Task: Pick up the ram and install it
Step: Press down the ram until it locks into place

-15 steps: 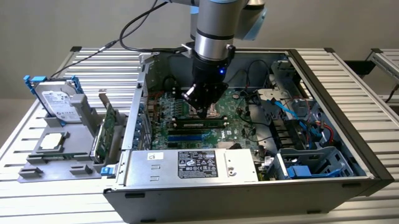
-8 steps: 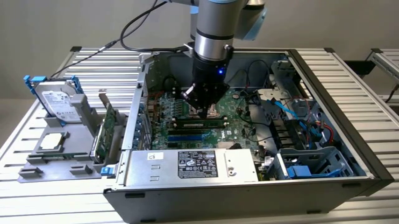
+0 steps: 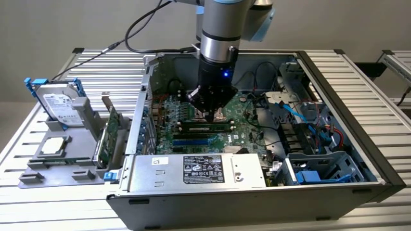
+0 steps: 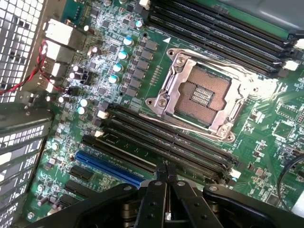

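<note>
Slatted aluminium workbench (image 3: 77, 67), ribbed metal profile, grey wall behind. On it an open dark tower PC case (image 3: 359, 144), sheet-metal walls, lying on its side with the green motherboard (image 3: 247, 115) facing up. Boxy silver power supply (image 3: 199, 171) with label stickers sits along the near edge of the case; blue plastic drive cage (image 3: 321, 168) in the corner toward the exterior view's right, with blue and black cables above it. Outside the case, toward the exterior view's left, a grey moulded holder (image 3: 57, 159) carries a silver hard drive (image 3: 61, 103) with blue rails, standing upright, and a green expansion card (image 3: 110, 130) on edge. Black gripper (image 3: 211, 113) hangs over the board's centre, fingers (image 4: 161, 190) pressed together, nothing visibly between them. The ram (image 3: 207, 128), a thin green stick with dark chips, lies in the black memory slots just below the gripper tip. Wrist view: square metal-framed CPU socket (image 4: 202, 95), parallel black slots (image 4: 156, 137), one blue slot (image 4: 109, 166).
</note>
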{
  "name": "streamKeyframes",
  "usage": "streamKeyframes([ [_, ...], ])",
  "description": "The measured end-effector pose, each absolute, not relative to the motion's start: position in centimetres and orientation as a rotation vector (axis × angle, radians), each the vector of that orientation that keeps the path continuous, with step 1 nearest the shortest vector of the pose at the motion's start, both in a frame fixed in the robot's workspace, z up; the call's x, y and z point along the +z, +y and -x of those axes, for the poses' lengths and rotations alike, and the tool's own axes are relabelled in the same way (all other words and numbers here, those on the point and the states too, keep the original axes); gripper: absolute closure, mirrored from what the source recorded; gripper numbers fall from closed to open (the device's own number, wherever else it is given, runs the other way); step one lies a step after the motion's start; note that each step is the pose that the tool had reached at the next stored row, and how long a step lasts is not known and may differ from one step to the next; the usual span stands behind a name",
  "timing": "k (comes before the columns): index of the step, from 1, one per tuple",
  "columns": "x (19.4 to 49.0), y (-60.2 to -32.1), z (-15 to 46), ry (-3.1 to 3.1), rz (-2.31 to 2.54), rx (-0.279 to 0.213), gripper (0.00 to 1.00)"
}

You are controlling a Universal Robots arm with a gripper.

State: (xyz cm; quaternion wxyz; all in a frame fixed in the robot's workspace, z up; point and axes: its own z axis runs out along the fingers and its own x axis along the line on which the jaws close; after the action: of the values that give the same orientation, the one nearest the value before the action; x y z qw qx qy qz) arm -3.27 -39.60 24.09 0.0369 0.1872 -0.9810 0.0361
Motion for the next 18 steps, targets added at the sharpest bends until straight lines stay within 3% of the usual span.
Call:
streamKeyframes([
  [18, 23.54, -39.6, 3.27, -3.059, -0.145, 0.102, 0.89],
])
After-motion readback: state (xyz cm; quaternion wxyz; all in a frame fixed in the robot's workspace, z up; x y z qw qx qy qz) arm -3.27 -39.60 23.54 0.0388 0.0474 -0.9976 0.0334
